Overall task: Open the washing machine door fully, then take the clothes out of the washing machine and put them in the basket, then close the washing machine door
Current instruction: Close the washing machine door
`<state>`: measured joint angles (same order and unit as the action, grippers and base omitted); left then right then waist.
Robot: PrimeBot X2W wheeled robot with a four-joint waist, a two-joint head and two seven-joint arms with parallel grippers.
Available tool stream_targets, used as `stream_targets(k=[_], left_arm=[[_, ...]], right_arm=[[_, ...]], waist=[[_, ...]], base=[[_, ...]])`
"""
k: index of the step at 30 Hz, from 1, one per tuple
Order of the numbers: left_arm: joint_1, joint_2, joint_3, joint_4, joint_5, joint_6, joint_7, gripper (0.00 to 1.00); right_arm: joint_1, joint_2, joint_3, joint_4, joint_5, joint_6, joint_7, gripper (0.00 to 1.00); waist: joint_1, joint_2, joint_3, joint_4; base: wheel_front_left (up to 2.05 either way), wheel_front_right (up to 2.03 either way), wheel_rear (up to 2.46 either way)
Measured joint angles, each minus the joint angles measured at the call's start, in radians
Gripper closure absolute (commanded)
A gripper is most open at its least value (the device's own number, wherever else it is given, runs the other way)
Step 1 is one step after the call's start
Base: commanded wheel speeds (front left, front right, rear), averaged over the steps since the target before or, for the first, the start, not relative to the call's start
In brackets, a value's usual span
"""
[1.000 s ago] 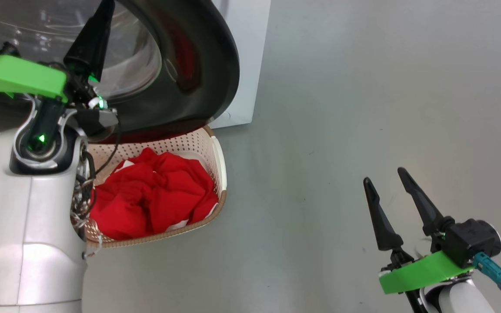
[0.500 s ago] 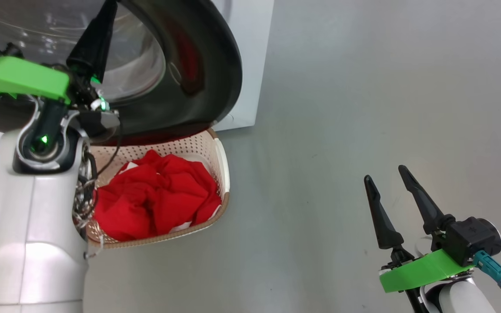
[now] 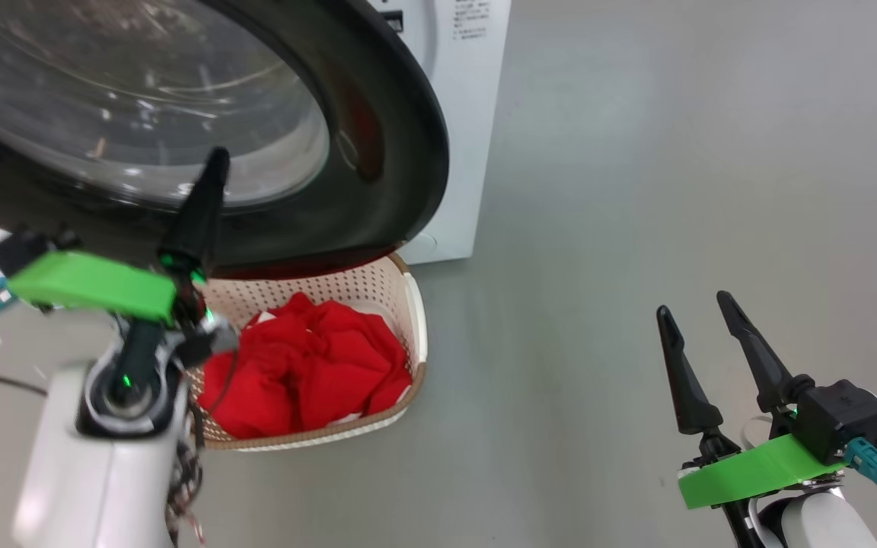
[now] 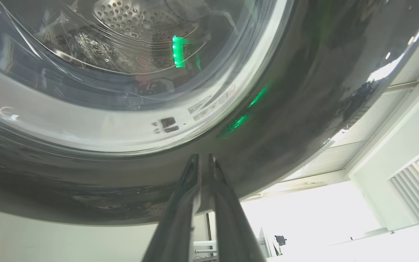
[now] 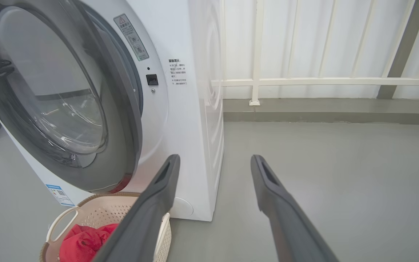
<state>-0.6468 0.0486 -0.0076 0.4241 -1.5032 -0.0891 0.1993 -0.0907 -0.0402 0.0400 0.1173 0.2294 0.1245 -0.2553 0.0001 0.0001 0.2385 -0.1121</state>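
Washing machine door [image 4: 286, 109] before left gripper [image 4: 203, 158]

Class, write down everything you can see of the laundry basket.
The basket is cream-white perforated plastic, rectangular with rounded corners, a brown woven-look rim and a white side handle. It stands upright on the grey floor beneath the open washing machine door, holding crumpled red clothes. The left arm hides its left end in the head view.

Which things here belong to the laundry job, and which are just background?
Job: washing machine door, washing machine, red clothes, basket.
Background: white railing, grey floor.
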Motion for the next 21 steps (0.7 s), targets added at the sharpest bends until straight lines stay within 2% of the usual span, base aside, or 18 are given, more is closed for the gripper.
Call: stream_targets(k=[1, 7, 11, 21], left_arm=[[0.021, 0.000, -0.006, -0.018, 0.005, -0.001, -0.001, 0.00], [0.142, -0.001, -0.016, -0.109, 0.019, 0.006, -0.038, 0.00], [0.222, 0.000, -0.028, -0.189, 0.069, 0.011, -0.079, 0.00], [0.421, 0.038, -0.072, -0.353, 0.314, 0.000, -0.262, 0.00]], right_arm=[[0.000, 0.000, -0.003, 0.000, 0.002, 0.000, 0.000, 0.00], [0.005, 0.000, -0.021, 0.002, 0.005, 0.000, 0.000, 0.00], [0.011, 0.000, -0.024, 0.004, 0.007, 0.000, 0.000, 0.00], [0.051, 0.001, -0.030, 0.007, 0.018, 0.000, 0.000, 0.00]], waist=[[-0.0001, 0.0000, -0.006, 0.004], [-0.0001, 0.0000, -0.042, 0.026], [-0.0001, 0.0000, -0.067, 0.037], [-0.0001, 0.0000, -0.129, 0.054]], base=[[0.00, 0.00, 0.00], [0.00, 0.00, 0.00], [0.00, 0.00, 0.00], [0.00, 0.00, 0.00]])
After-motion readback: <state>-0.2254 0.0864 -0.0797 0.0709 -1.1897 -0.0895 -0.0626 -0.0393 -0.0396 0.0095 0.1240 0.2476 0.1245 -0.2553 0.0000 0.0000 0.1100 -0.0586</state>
